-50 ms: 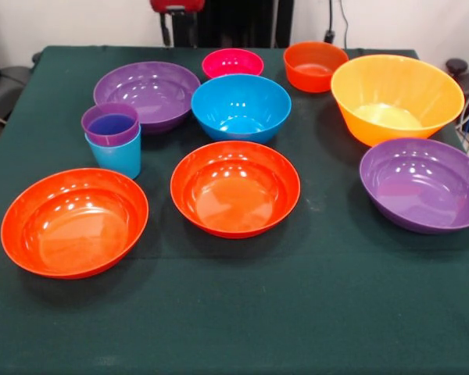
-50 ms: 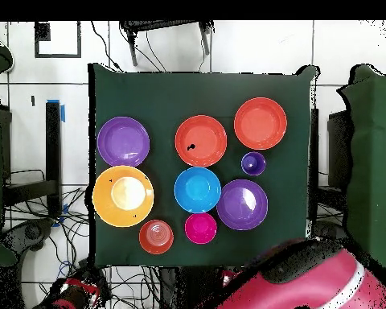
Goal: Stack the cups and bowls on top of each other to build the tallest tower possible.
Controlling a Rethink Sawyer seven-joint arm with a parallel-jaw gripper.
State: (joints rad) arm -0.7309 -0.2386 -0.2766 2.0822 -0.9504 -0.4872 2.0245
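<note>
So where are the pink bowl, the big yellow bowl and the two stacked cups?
pink bowl [image 1: 232,61]: front view, on its inner floor.
big yellow bowl [image 1: 396,98]: front view, on its inner wall.
stacked cups [image 1: 116,152]: front view, on the light blue cup's outer wall.

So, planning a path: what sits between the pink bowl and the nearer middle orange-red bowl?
The blue bowl lies between the pink bowl and the orange-red bowl; both views show it.

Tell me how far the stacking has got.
Done: only the purple cup sits nested in the light blue cup. In hand: nothing; the arm is drawn back at the table's edge and its gripper is visible in the front view. Left: all eight bowls, such as the pink bowl and yellow-orange bowl, lie separately.
</note>
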